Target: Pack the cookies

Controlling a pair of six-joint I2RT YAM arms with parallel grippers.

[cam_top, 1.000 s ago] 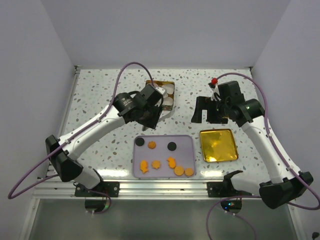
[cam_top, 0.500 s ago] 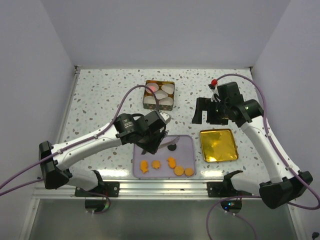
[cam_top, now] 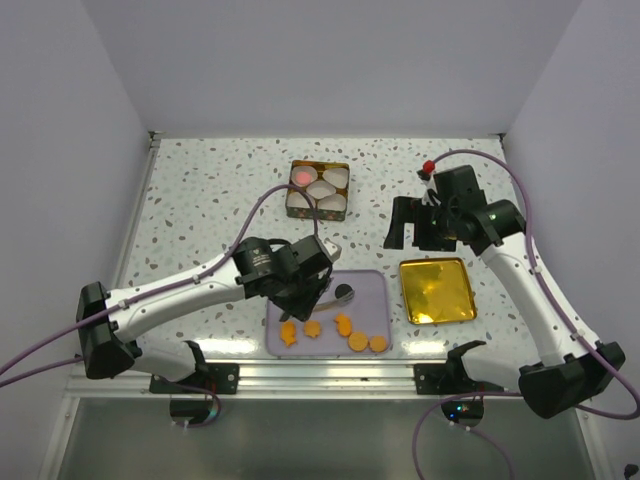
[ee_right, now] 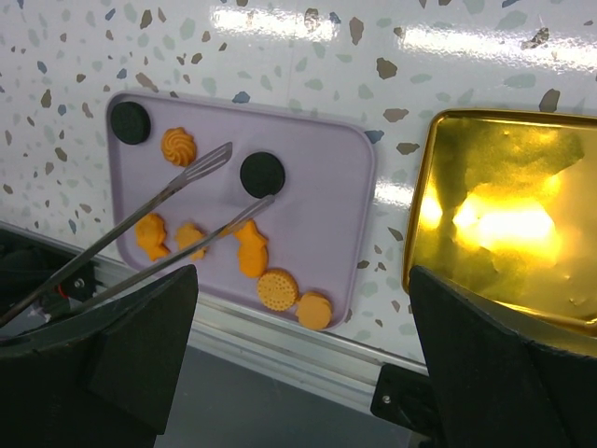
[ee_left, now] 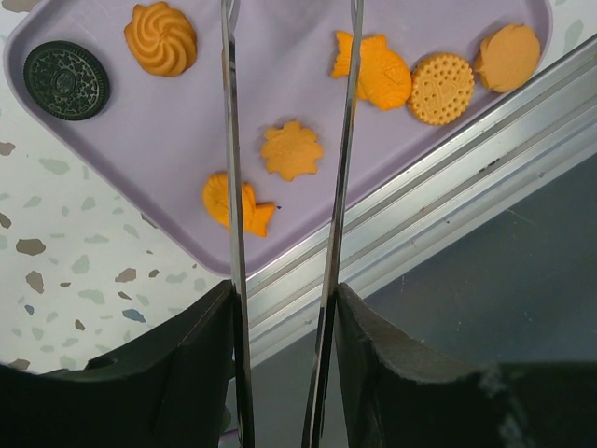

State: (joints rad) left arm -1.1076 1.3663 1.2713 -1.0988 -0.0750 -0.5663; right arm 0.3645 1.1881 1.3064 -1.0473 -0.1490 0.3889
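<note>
The cookies lie on a purple tray (cam_top: 372,290) (ee_left: 308,37) (ee_right: 326,159): two black rounds (ee_left: 66,79), an orange swirl (ee_left: 161,37), a flower (ee_left: 291,149), two fish (ee_left: 236,203) (ee_left: 378,70) and two tan rounds (ee_left: 441,88). Both black rounds show in the right wrist view. My left gripper (cam_top: 305,275) (ee_left: 284,322) is shut on metal tongs (ee_left: 231,140) (ee_right: 177,201), whose blades hang apart over the tray with one black round between their tips. A pink cookie (cam_top: 301,177) sits in the tin (cam_top: 291,205). My right gripper (cam_top: 415,225) (ee_right: 303,355) hovers open and empty.
The tin at the back holds white fluted paper cups (cam_top: 333,178). A gold lid (cam_top: 436,290) (ee_right: 508,219) lies right of the tray. The table's aluminium front rail (ee_left: 448,177) runs just below the tray.
My left arm has swung from the tin down over the purple tray, carrying the tongs. The pink cookie in the tin is now uncovered. The right arm has not moved.
</note>
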